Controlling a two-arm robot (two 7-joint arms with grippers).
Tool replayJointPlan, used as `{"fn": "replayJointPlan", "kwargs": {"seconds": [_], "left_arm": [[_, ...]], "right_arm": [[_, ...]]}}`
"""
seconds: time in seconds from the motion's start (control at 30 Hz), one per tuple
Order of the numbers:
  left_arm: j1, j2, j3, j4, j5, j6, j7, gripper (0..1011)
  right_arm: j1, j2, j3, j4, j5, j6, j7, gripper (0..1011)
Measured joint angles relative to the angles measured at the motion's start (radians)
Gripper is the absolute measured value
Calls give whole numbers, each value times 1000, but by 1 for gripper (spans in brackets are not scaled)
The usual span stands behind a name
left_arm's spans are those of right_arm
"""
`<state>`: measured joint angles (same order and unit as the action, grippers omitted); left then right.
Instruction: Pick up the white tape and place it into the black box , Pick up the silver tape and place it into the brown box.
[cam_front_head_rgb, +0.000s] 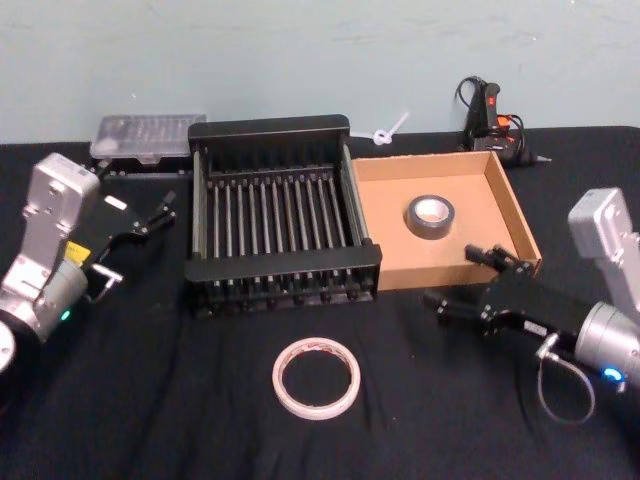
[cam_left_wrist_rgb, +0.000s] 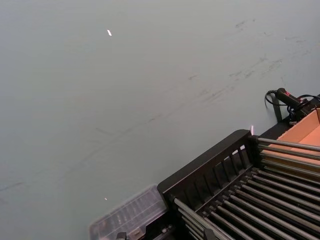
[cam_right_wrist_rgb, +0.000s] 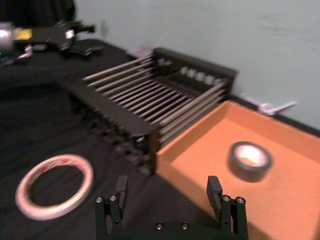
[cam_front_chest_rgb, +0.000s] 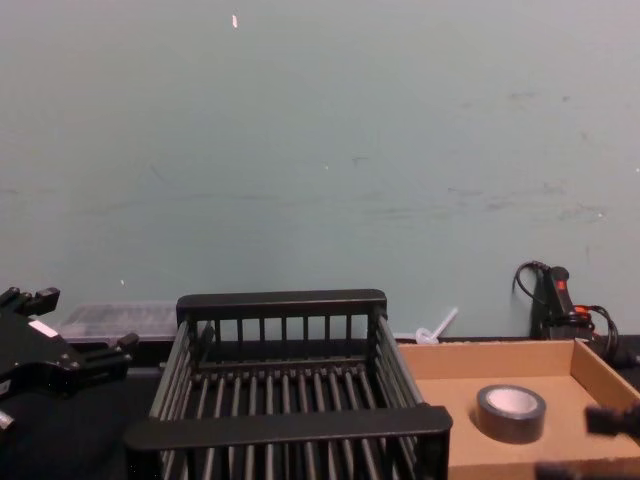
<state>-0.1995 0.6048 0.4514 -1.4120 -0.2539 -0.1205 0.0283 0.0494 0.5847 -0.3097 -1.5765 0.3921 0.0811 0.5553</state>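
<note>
Nearest the robot, the white tape (cam_front_head_rgb: 316, 377) lies flat on the black tabletop (cam_front_head_rgb: 150, 400), in front of the black box (cam_front_head_rgb: 275, 215) and apart from it. It is untouched by either arm.

To the right and slightly farther, the right end effector (cam_front_head_rgb: 468, 277) hovers just off the near corner of the brown box (cam_front_head_rgb: 510, 215), pointing leftward across the tabletop. Its fingers (cam_right_wrist_rgb: 121, 186) stand well apart with nothing between them; the right wrist view looks out over that corner, with the white ring off to one side and the box interior ahead.

On the left, the left end effector (cam_front_head_rgb: 137, 222) hangs beside the black box's left wall, clear of it. Its fingers are parted and hold nothing.

Next out, the two containers sit side by side, touching along one wall: the black slatted crate on the left, with nothing in it, and the shallow cardboard tray on the right. The silver tape (cam_front_head_rgb: 429, 215) lies flat inside the brown box, near the middle of its floor.

Farthest back, against the pale wall, a clear plastic case (cam_front_head_rgb: 148, 135) sits behind the crate's left corner, and a black glue gun (cam_front_head_rgb: 487, 115) with its cord rests behind the tray.
</note>
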Motion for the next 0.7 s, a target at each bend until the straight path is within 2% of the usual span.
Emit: {"fn": "replayJointPlan", "kwargs": {"seconds": [0.33,0.37,0.57,0.7], "left_arm": [[0,0,0,0,0,0,0,1001],[0,0,0,0,0,0,0,1001],[0,0,0,0,0,0,0,1001],[0,0,0,0,0,0,0,1001]], "right_arm": [[34,7,-106,6,-30,5,40,1002],[34,7,-106,6,-30,5,40,1002],[76,-9,-164,31,-57,19,44,1003],[114,-32,-204,63,-75,27,47,1003]]}}
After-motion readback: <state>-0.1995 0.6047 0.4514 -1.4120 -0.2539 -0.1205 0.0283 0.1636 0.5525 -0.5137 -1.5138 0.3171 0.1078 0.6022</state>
